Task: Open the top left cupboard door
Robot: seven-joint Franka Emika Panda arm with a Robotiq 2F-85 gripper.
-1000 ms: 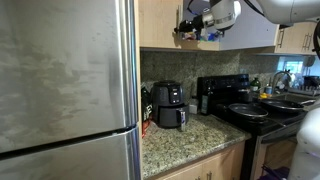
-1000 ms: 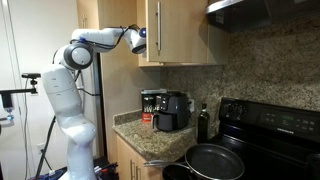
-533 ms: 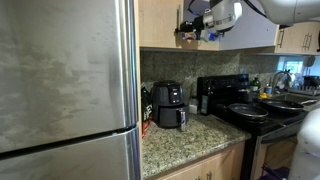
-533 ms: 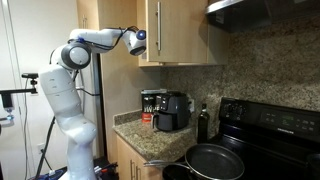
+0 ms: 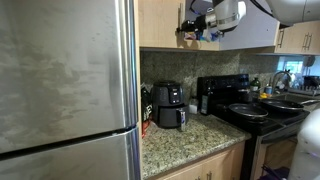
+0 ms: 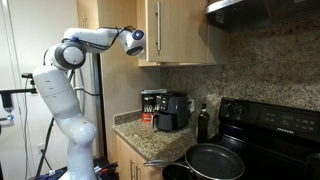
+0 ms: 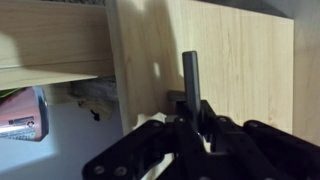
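Note:
The top left cupboard door (image 7: 210, 60) is light honey-coloured wood with a slim dark vertical bar handle (image 7: 190, 75). In the wrist view my gripper (image 7: 188, 122) is shut on the lower end of that handle. The door stands wide open: a gap and the cupboard's inside show at its left edge. In both exterior views the gripper (image 6: 138, 40) (image 5: 196, 26) is at the door's handle, and the door (image 6: 183, 30) swings far out from the cabinet front.
A steel fridge (image 5: 65, 90) fills one side. On the granite counter (image 5: 185, 135) stand a black air fryer (image 6: 172, 110) and a dark bottle (image 6: 204, 122). A black stove (image 6: 270, 125) with pans and a range hood (image 6: 262, 12) are beside it.
My gripper has closed on the handle, and the door has hardly moved.

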